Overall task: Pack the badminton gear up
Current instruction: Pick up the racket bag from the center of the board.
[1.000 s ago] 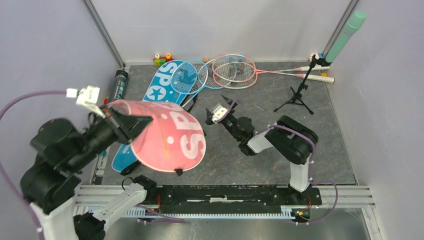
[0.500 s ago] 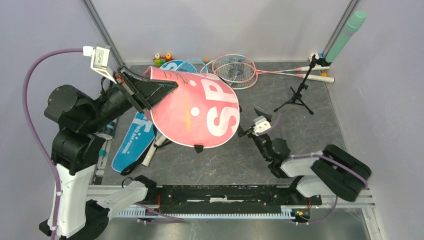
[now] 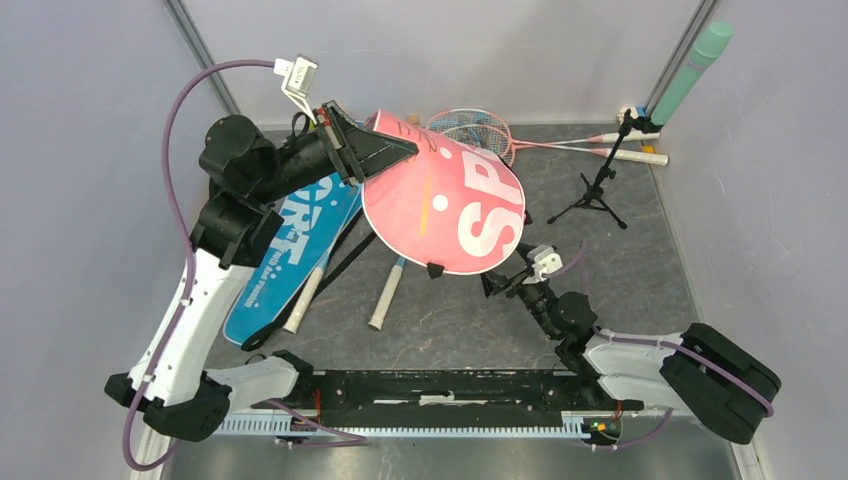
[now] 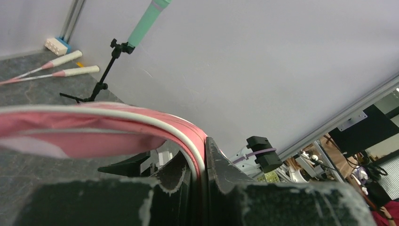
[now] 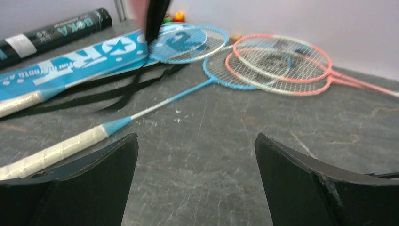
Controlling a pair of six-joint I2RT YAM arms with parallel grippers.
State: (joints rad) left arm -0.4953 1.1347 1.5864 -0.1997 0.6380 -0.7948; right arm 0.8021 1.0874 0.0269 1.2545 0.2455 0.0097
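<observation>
Pink bag (image 3: 440, 205) in near-closed left claw (image 3: 404, 149)

Table (image 3: 640, 290) holds perhaps 4 rackets (image 5: 282, 59), blue bag (image 3: 288, 252), tripod (image 3: 597, 195).

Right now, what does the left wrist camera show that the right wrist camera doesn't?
Only the left wrist view: the left claw shut on the rim of the pink bag, the black tripod stand and the green cylinder.
Only the right wrist view: the blue rackets, the blue bag and the dark tube.
Both: the open right claw, the pink rackets, handles in the left view and heads in the right, and the grey table.
</observation>
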